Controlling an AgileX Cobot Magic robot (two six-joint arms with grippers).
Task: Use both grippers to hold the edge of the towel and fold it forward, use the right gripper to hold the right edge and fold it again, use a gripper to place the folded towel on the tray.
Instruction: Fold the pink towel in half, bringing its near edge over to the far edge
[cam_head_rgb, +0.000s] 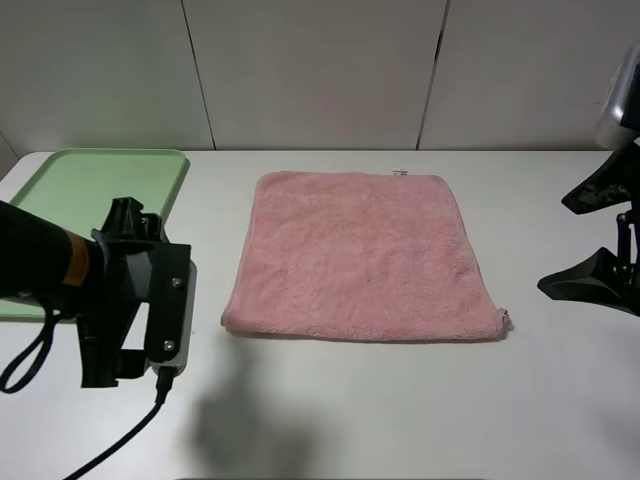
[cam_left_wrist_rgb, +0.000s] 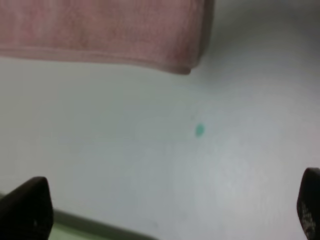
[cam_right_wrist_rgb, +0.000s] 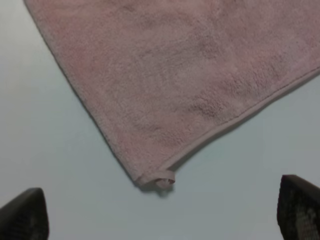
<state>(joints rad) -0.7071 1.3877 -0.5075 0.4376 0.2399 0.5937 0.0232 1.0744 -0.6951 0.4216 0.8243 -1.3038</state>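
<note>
The salmon-pink towel (cam_head_rgb: 360, 255) lies flat and unfolded in the middle of the white table, with a small white tag (cam_head_rgb: 400, 173) on its far hem. Its near edge (cam_head_rgb: 360, 332) faces the front of the table. The light green tray (cam_head_rgb: 100, 180) sits at the far left. My left gripper (cam_head_rgb: 140, 300) hovers open between tray and towel; its wrist view shows the towel's near left corner (cam_left_wrist_rgb: 187, 67) ahead of the spread fingertips (cam_left_wrist_rgb: 25, 212). My right gripper (cam_head_rgb: 600, 235) stands open at the right edge, off the towel's near right corner (cam_right_wrist_rgb: 156, 180). Neither holds anything.
A small green mark (cam_left_wrist_rgb: 199, 130) dots the bare table ahead of the left gripper. A strip of the tray rim (cam_left_wrist_rgb: 100, 227) shows beside the left fingertips. Grey wall panels close off the far side of the table.
</note>
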